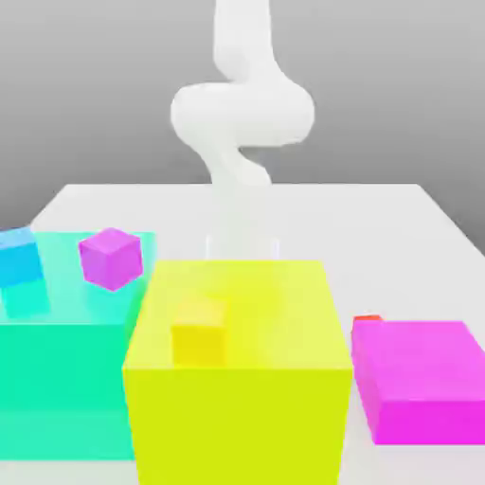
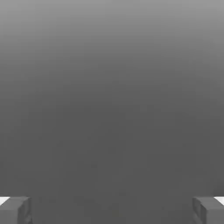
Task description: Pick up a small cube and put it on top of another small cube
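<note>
Red small cube (image 1: pixel 368 320) is just peeking out at eleven o'clock behind the magenta block (image 1: pixel 422 379), untouched; nothing is stacked yet. Your gripper (image 2: pixel 112 210) is hanging empty, fingers (image 2: pixel 15 210) spread wide, so you are facing the whole pick and place.

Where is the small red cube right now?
In the exterior view's right, the small red cube peeks from behind the magenta block, mostly hidden.

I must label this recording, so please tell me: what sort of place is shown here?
Probably a simulated tabletop test scene, not a real room. A flat white table stands before an empty grey backdrop, carrying plain untextured blocks such as the big yellow cube, with a smooth white robot arm behind.
</note>
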